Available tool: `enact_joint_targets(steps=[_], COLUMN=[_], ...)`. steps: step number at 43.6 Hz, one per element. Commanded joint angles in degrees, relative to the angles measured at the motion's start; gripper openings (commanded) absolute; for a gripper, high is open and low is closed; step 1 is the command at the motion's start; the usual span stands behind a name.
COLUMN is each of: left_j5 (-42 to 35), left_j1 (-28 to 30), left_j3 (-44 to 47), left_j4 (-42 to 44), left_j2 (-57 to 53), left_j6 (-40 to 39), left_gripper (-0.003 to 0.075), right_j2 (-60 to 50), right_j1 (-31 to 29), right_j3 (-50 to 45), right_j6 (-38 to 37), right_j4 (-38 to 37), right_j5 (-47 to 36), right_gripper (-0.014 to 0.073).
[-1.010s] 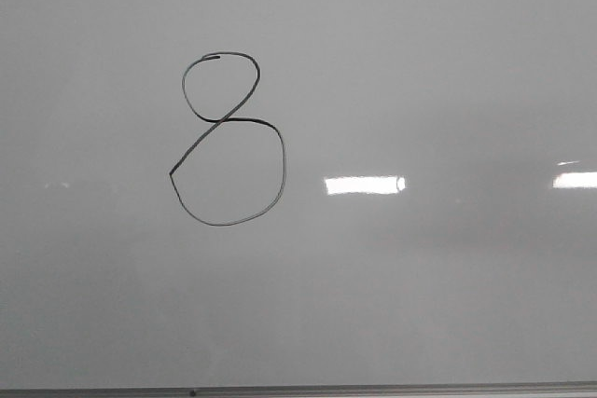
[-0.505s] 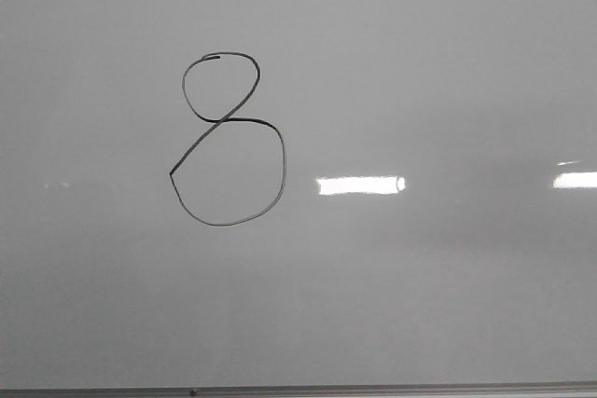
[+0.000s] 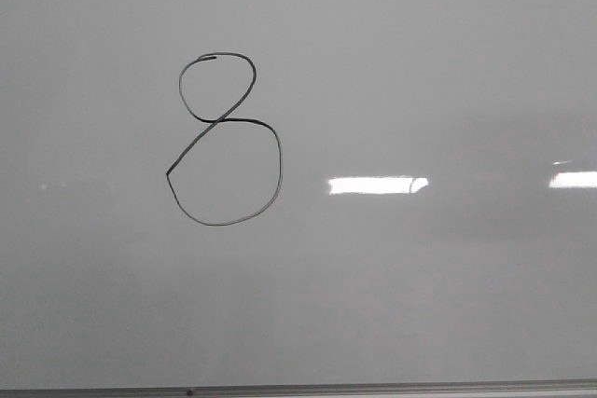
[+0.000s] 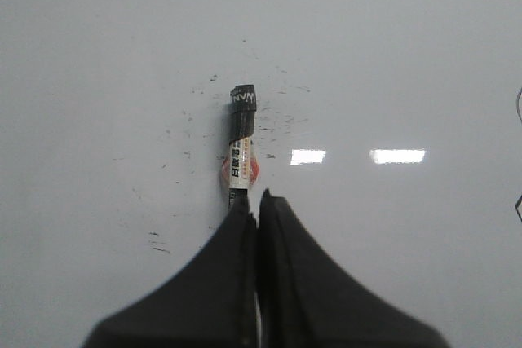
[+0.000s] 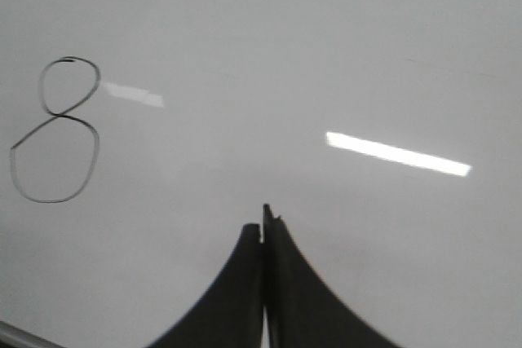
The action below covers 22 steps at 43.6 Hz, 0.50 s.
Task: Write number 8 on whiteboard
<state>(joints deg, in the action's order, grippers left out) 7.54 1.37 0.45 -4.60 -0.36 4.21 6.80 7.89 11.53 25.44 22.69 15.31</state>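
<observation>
The number 8 (image 3: pixel 221 122) is a thin black marker line on the whiteboard (image 3: pixel 420 305), left of centre in the front view. It has a small upper loop and a larger lower loop. It also shows in the right wrist view (image 5: pixel 59 116). My left gripper (image 4: pixel 257 201) is shut on a marker (image 4: pixel 241 140) with a black end and a white and red label, close over the board. My right gripper (image 5: pixel 263 226) is shut and empty above bare board, to the right of the 8. Neither gripper shows in the front view.
The board's grey frame edge (image 3: pixel 373 389) runs along the bottom of the front view and shows in the right wrist view (image 5: pixel 20 336). Bright rectangular glare patches (image 3: pixel 373 185) lie on the board. Small black specks (image 4: pixel 281 120) dot the board round the marker.
In the front view the 8 sits a few pixels further left and the middle glare patch has shifted right. The drawn line itself looks the same.
</observation>
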Motion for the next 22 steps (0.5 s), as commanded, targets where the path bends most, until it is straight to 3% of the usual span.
enact_joint_targets(steps=[1, 5, 12, 22], left_j5=[-5.12, -5.12, -5.12, -5.12], left_j1=[-0.46, -0.46, -0.46, -0.46], left_j3=[0.66, 0.66, 0.66, 0.66], left_j4=[-0.19, -0.19, -0.19, -0.19], left_j2=[-0.71, -0.71, -0.71, -0.71], left_j6=[-0.6, -0.6, -0.6, -0.6], left_gripper=[-0.002, -0.0021, -0.002, -0.002], right_j2=[-1.24, -3.0, -4.74, -8.49], right_j1=[-0.38, -1.06, -5.75, -8.33], right_j3=[-2.05, -5.71, -10.02, -12.94], right_j6=[-9.41, -17.24, -26.44, -28.25], right_j4=[-10.7, -17.3, -20.12, -21.33], right_j5=[-9.03, -10.92, -10.76, -7.33], right_gripper=[-0.0061, -0.0061, -0.0061, -0.0061])
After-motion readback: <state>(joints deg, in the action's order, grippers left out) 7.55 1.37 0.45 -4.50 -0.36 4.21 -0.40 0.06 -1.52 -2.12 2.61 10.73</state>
